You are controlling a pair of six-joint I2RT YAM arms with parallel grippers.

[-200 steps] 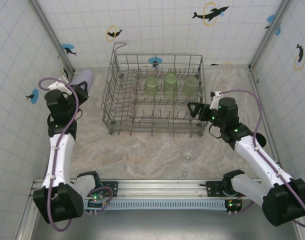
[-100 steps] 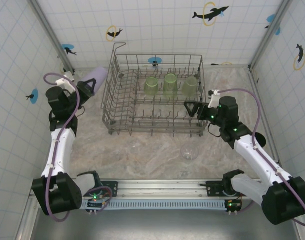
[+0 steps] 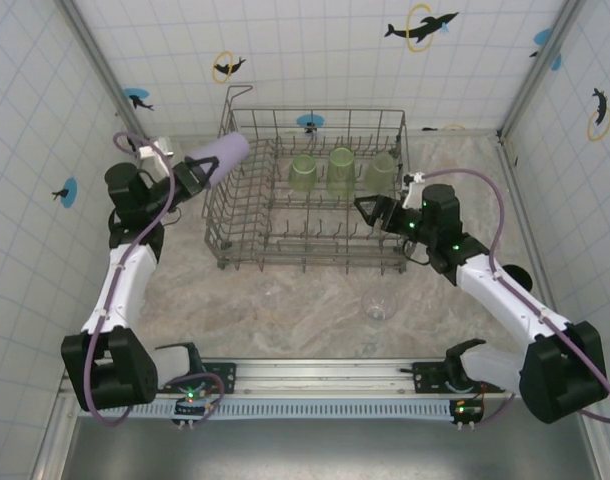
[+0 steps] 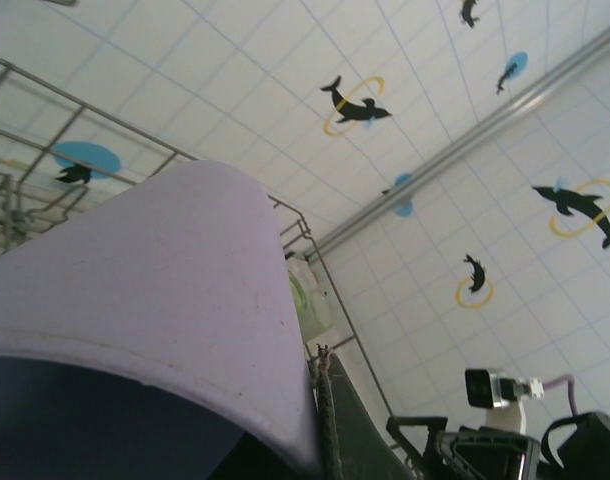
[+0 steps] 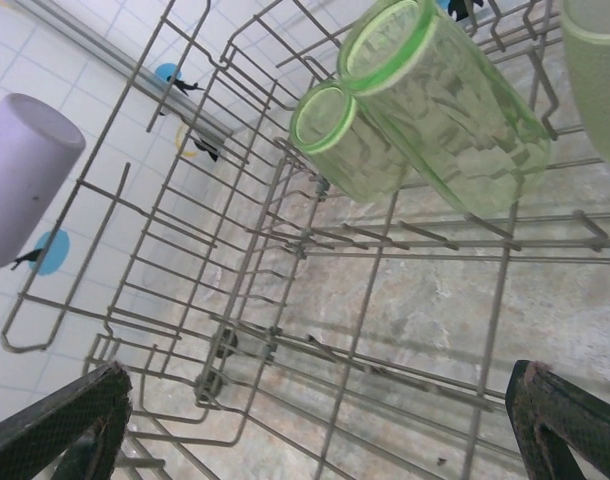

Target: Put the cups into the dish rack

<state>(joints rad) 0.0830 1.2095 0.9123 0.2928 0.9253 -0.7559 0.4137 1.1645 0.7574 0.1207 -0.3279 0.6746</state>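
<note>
One lavender cup (image 3: 221, 155), pinched in my left gripper (image 3: 192, 175), lies sideways, base toward the rack (image 3: 330, 112), nearer than before; right gripper (image 3: 368, 213) spread.

1. A large grey wire dish rack (image 5: 303, 245) with rows of upright tines stands on a pale marbled tabletop (image 5: 435, 320).
2. Three translucent light-green tumblers (image 5: 445, 90) sit in a row along the rack's far side.
3. An opaque lavender tumbler (image 5: 25, 170) hangs in the air just beyond the rack's left wall, against the white tiled wall (image 5: 55, 60) with blue dolphin stickers.
4. The right gripper (image 5: 320, 420) has its black fingers (image 5: 70, 425) spread wide apart, facing the rack.
</note>
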